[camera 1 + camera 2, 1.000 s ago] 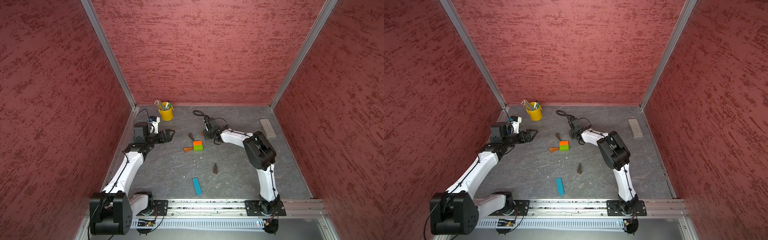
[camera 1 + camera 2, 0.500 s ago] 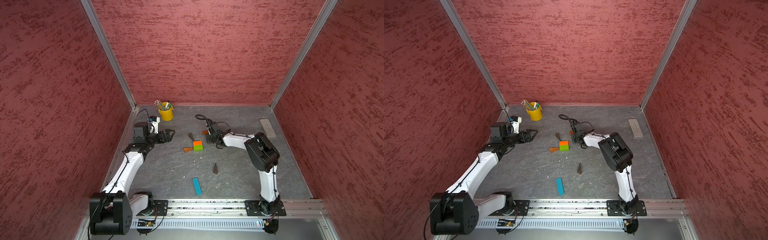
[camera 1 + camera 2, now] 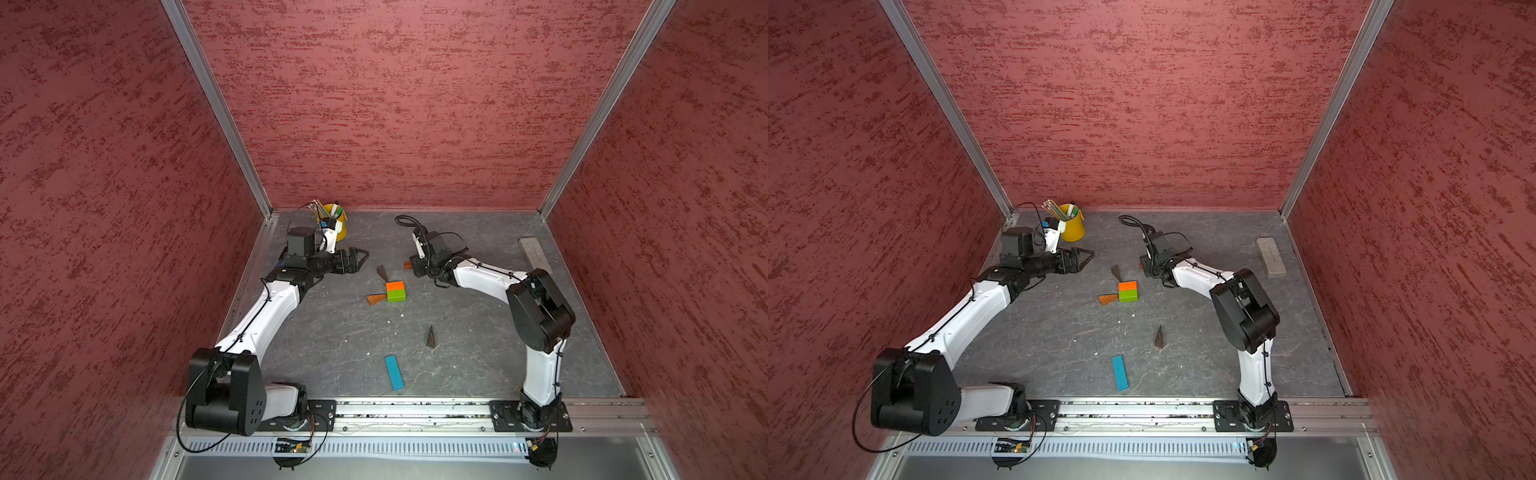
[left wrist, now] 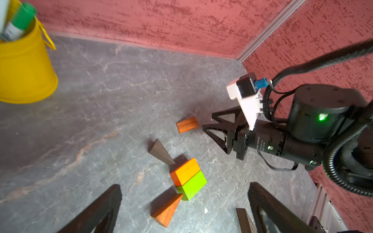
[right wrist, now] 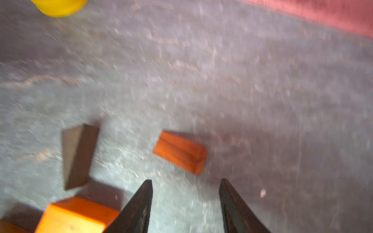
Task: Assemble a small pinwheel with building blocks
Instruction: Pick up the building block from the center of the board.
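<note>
- The left hand (image 3: 360, 261) hangs left of centre in a top view, its fingers spread wide and holding nothing.
- The right hand (image 5: 185, 181) has its fingers partly apart, with only bare bench (image 3: 332, 332) between them; it grips nothing.
- A reddish-brown wedge (image 5: 180, 152) lies just beyond those fingertips, not touching them.
- At mid-frame in both top views the orange block (image 3: 395, 286) and green block (image 3: 396, 295) lie touching, with the orange one above.
- A dark wedge (image 3: 382, 273) points its tip at the orange block's upper-left corner.
- A second reddish wedge (image 3: 376, 299) points at the green block from the left.
- Another dark wedge (image 3: 431, 336) sits lower right, well apart from the blocks.
- The blue bar (image 3: 393, 372) lies flat near the bench's lower edge.
</note>
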Tool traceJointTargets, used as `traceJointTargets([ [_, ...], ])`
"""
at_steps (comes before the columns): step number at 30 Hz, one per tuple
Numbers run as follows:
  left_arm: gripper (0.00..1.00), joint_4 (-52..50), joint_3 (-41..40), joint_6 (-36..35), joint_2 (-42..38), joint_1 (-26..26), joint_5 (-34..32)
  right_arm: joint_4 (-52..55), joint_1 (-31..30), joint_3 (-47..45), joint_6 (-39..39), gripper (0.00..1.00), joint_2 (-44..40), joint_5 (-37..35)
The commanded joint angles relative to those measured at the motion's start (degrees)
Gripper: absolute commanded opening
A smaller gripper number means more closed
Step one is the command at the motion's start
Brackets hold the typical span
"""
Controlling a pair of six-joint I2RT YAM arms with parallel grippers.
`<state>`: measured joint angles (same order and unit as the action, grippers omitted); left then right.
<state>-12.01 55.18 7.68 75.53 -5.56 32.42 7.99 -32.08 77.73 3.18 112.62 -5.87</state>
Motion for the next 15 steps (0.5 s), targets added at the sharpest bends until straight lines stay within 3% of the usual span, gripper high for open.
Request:
traceJointTargets([
  [1,1.00,-1.32,0.49,-2.34,-1.18,2.66,-0.55,1.80,1.30,0.97,-12.64,0.60,1.02,6.00],
  [5,1.00,3.63,-3.63,-0.07,-3.47,4.73,3.49,2.26,3.90,-0.11,-26.46,0.59,-0.50,13.14],
  [9,1.00,16.72,-8.77,9.49,-2.12,8.04,12.84,2.60,6.35,-0.16,-39.37,0.58,0.08,14.59],
  [12,1.00,26.81,-9.87,17.93,2.02,10.55,20.07,4.67,8.28,3.41,-41.74,0.57,2.56,18.68],
  [15,1.00,33.71,-10.18,24.44,5.62,11.99,23.19,6.09,9.11,5.31,-44.47,0.57,4.20,22.02],
])
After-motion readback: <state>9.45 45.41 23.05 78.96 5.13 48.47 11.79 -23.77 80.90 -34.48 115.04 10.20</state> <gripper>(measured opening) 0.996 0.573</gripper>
